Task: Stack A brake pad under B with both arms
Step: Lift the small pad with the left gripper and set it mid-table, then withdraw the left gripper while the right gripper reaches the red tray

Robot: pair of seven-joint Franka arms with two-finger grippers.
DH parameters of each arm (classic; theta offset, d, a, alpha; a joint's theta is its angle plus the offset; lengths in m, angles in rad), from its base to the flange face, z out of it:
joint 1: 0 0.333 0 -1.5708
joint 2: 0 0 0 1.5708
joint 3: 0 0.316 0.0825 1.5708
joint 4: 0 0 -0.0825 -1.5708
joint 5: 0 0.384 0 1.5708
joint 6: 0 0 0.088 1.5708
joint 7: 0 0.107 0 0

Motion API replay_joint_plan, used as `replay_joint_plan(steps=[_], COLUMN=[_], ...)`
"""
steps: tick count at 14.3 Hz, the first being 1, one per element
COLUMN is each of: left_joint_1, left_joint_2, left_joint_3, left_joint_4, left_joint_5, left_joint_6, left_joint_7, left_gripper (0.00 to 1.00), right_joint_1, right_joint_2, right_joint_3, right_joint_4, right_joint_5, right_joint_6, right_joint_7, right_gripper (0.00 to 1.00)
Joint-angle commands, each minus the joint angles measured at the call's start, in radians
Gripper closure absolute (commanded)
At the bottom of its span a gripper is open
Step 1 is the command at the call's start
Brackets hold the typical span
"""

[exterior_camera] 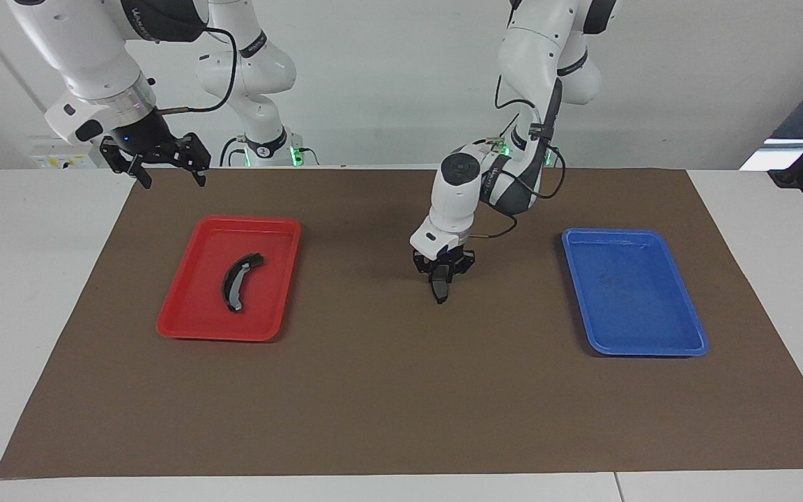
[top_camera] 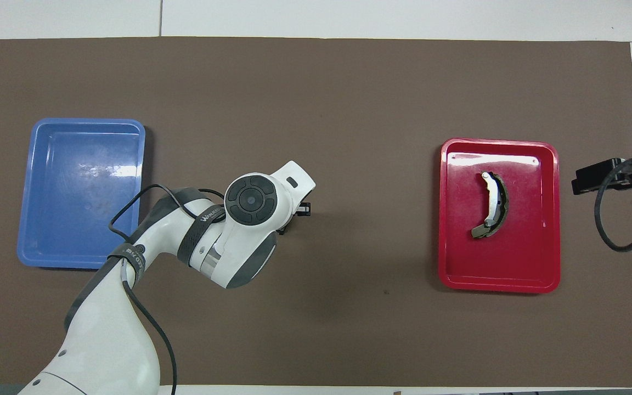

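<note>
The A brake pad (exterior_camera: 440, 289), short and dark, hangs end-down in my left gripper (exterior_camera: 441, 279), which is opening low over the middle of the brown mat. Its lower tip is close to the mat; I cannot tell whether it touches. From overhead the arm's wrist covers the pad, and only a black edge of the left gripper (top_camera: 300, 210) shows. B (exterior_camera: 238, 281), the long curved piece with a grey lining, lies alone in the red tray (exterior_camera: 185, 328); overhead it is B (top_camera: 492, 206). My right gripper (exterior_camera: 162, 166) waits open, up beside the red tray (top_camera: 458, 280).
A blue tray (exterior_camera: 652, 345) with nothing in it sits at the left arm's end of the mat, also seen overhead as the blue tray (top_camera: 36, 258). The brown mat (exterior_camera: 401, 418) covers most of the white table.
</note>
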Motion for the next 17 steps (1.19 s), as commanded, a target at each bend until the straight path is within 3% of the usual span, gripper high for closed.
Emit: replay_joint_plan(steps=[1, 6, 13, 17], left_joint_1=[0.029, 0.184, 0.541, 0.637], left_joint_2=[-0.029, -0.153, -0.337, -0.353], left_joint_3=[0.009, 0.013, 0.019, 0.021], left_joint_4=[0.007, 0.002, 0.025, 0.21], left_joint_5=[-0.005, -0.005, -0.005, -0.006], left_joint_6=[-0.01, -0.135, -0.364, -0.614], left_joint_7=[0.001, 0.059, 0.485, 0.541], left_gripper=[0.0, 0.0, 0.0, 0.0], right_joint_1=[-0.002, -0.002, 0.0, 0.019], right_joint_2=[-0.013, -0.013, -0.013, -0.019], right_joint_3=[0.002, 0.002, 0.002, 0.002], right_joint_4=[-0.013, -0.013, -0.011, -0.028], right_joint_5=[0.014, 0.013, 0.016, 0.019], right_joint_6=[-0.003, -0.003, 0.011, 0.014], right_joint_7=[0.003, 0.003, -0.002, -0.002], right_gripper=[0.0, 0.0, 0.0, 0.0])
